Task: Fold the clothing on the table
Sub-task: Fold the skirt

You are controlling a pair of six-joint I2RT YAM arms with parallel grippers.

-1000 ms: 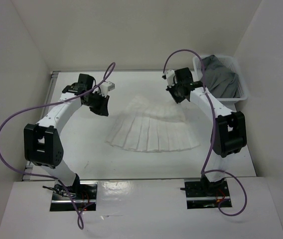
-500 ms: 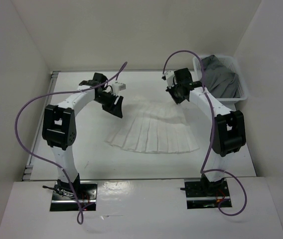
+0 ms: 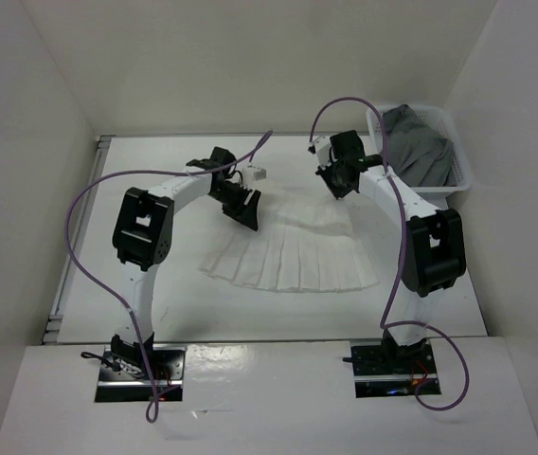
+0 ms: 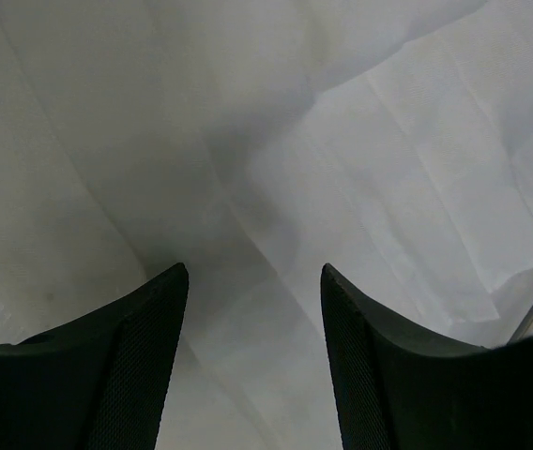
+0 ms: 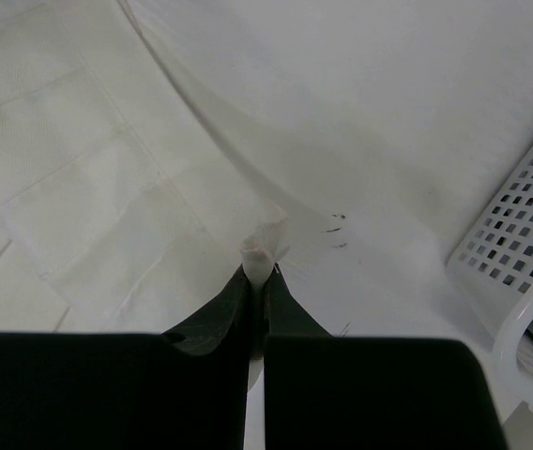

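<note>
On table (image 3: 174, 294): one clothing (image 3: 293, 254), one basket (image 3: 465, 178) holding one grey garment (image 3: 421, 147).

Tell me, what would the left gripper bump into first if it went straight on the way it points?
Probably the thin white pleated fabric garment: the open left gripper points down at it, and cloth shows between its fingers. Depth is unclear.

White clothing (image 3: 288, 251), fine pleat lines, ctr frame. Plain white table (image 3: 184, 303). Upper rt: white mesh basket (image 3: 466, 175) w/ dk grey garment (image 3: 421, 142). Purple cables (image 3: 345, 98). Arms (image 3: 383, 194) white, black joints.
</note>
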